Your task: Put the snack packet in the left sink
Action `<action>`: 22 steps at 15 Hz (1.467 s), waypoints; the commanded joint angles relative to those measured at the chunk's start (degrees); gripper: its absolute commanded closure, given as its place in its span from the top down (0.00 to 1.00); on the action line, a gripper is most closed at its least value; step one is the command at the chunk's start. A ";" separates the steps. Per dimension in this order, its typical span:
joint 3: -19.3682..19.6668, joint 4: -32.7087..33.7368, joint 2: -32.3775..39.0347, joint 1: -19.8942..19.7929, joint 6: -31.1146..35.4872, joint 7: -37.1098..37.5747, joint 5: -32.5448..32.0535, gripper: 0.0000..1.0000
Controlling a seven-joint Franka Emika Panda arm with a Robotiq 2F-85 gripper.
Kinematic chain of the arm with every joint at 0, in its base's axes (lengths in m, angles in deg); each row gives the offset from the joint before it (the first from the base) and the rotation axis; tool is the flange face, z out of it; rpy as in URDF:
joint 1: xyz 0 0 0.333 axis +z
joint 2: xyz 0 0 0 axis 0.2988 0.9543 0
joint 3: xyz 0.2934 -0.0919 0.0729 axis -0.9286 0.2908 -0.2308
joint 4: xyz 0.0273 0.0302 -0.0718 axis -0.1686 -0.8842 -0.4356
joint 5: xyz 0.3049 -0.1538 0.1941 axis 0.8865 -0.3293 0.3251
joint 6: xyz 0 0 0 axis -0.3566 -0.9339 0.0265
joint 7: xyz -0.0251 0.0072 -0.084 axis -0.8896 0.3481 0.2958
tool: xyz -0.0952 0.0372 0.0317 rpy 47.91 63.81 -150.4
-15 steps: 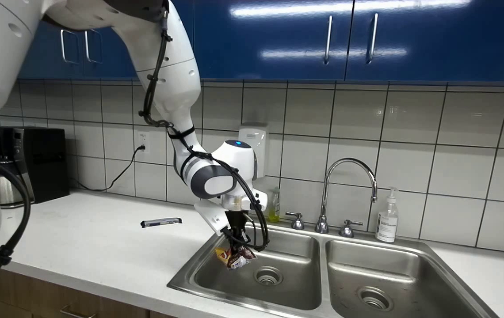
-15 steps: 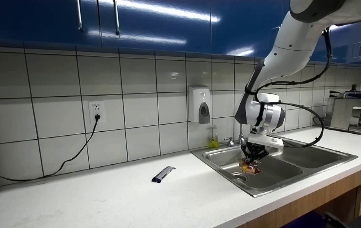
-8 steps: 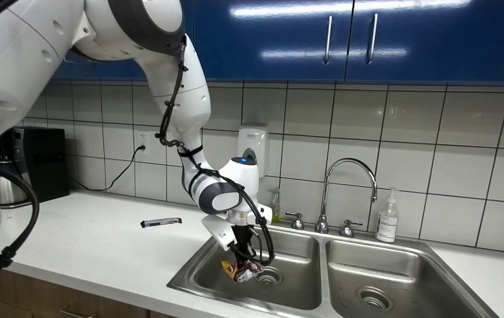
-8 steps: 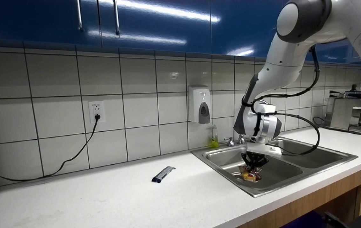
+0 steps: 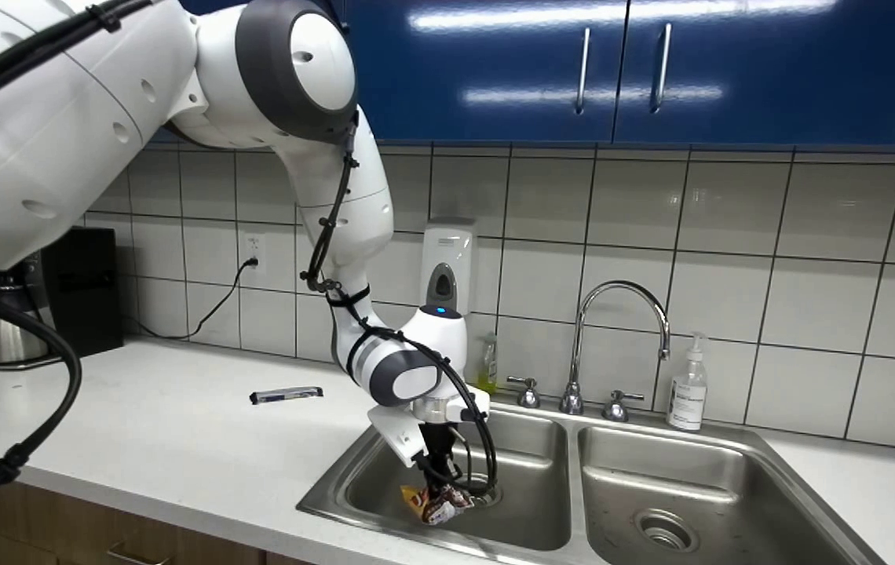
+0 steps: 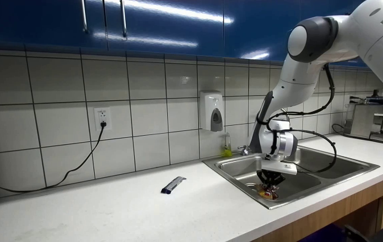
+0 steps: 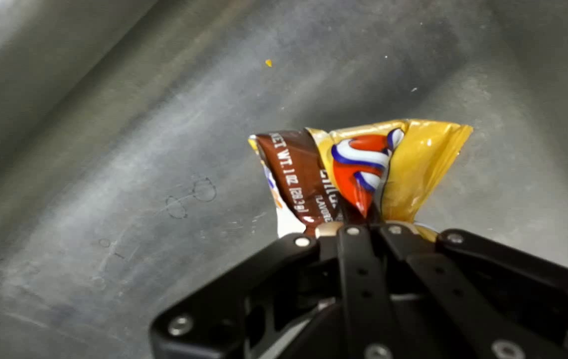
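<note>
Packet, legible only in wrist view

Wrist view: black two-fingered gripper hides part of the crumpled yellow-and-brown foil snack packet; I can't read all its print. Tiny yellow speck: too small to identify.

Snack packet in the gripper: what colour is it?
The snack packet is yellow and brown, with red, white and blue markings; the wrist view shows it best.

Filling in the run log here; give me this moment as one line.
gripper: closed on snack packet | position: down in left sink | touching bottom: cannot tell | release: not yet
</note>
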 commanded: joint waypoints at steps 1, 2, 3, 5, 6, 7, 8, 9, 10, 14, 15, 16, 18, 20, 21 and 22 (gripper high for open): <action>-1.34 2.72 2.63 -1.86 0.19 3.08 -2.75 0.00; -1.28 3.11 3.12 -1.84 0.10 3.38 -3.01 0.00; -1.19 3.47 3.60 -1.77 0.10 3.78 -3.33 0.00; -1.09 4.14 4.33 -1.69 -0.04 4.42 -3.88 0.00; -1.04 4.45 4.65 -1.66 -0.07 4.63 -4.05 0.00; -0.99 4.76 4.96 -1.64 -0.10 4.86 -4.19 0.00; -0.99 4.96 5.19 -1.65 -0.12 4.99 -4.23 0.00; -0.99 5.16 5.38 -1.70 -0.22 5.00 -4.27 0.00; -0.83 5.28 5.53 -1.58 -0.27 5.07 -4.39 0.00; -0.94 5.24 5.38 -1.78 -0.50 5.07 -4.46 0.41; -1.13 4.97 4.99 -1.96 -0.49 4.98 -4.35 0.50; -1.07 4.75 4.70 -1.90 -0.40 4.98 -4.37 0.57; -1.45 3.97 3.66 -2.24 -0.33 4.70 -4.15 0.72; -1.46 3.19 2.64 -2.24 -0.11 4.58 -4.13 0.87; -1.75 2.79 2.08 -2.48 -0.15 4.37 -3.98 0.94; -1.90 2.55 1.65 -2.59 -0.09 4.23 -3.92 0.99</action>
